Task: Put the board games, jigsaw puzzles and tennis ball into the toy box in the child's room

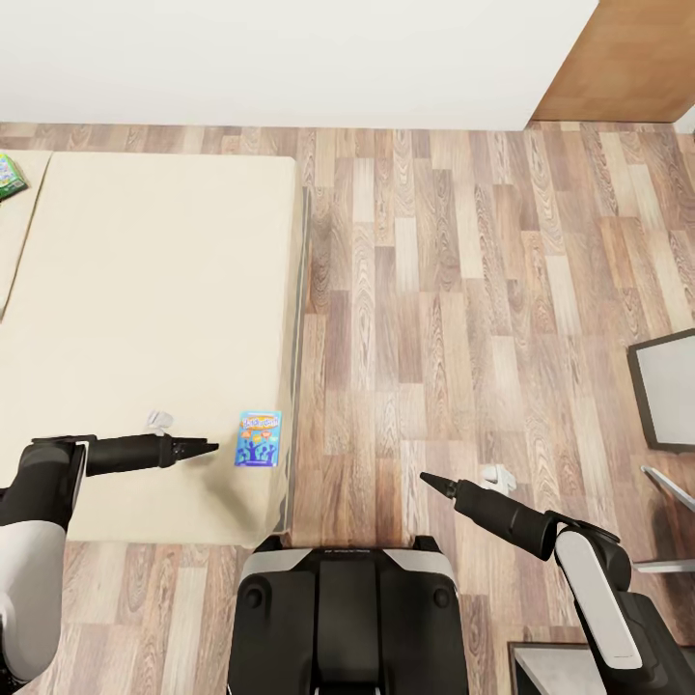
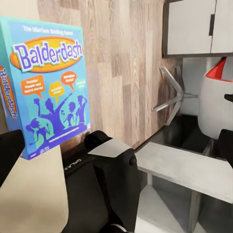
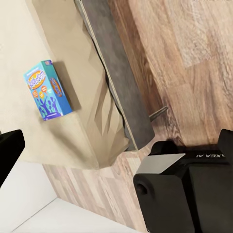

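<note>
A blue Balderdash board game (image 2: 46, 85) is seen lying flat on the cream mattress (image 2: 29, 194). Wood-plank floor (image 2: 124, 63) and the robot's black base (image 2: 109, 187) are seen beyond.

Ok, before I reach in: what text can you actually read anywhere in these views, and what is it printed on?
"Balderdash": large title on the lid of the blue board game lying on the bed, by its edge.
Line above that title, speech-bubble captions: too small or blurred to read.
"...XEA AI": partial lettering on the robot's base, cut off at the frame edge.
Green board game at the bed's far end: print too small to read.
</note>
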Controlling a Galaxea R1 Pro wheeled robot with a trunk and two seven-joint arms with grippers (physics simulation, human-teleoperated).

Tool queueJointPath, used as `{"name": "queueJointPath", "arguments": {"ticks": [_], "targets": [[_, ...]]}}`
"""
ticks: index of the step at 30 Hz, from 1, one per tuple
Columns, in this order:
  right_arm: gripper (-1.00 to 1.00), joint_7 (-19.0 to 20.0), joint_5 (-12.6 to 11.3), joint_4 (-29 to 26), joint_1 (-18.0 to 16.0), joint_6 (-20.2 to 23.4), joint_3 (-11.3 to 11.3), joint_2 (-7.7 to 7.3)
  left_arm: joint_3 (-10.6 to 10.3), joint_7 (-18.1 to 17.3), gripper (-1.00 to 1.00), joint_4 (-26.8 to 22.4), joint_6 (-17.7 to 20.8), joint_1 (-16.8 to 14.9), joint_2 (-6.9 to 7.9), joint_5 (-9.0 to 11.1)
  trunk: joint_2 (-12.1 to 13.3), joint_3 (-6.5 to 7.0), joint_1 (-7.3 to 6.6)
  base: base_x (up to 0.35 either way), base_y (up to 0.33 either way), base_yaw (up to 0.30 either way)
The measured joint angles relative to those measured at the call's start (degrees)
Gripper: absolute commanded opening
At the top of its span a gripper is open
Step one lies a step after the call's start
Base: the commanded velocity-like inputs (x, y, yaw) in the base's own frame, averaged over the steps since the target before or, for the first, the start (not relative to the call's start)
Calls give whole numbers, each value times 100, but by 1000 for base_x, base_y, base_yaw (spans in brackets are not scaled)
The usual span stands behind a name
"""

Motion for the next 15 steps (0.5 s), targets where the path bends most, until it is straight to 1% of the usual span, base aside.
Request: {"name": "queueJointPath", "arguments": {"ticks": [6, 15], "targets": [[100, 9, 4, 0, 0, 2, 0, -3, -2, 0, 100, 0, 9, 0, -11, 0, 0, 27, 0, 0, 0, 0], [100, 10, -3, 0, 0, 2, 2, -10, -2, 0, 100, 0, -2, 0, -18, -4, 0, 29, 0, 0, 0, 0]]}}
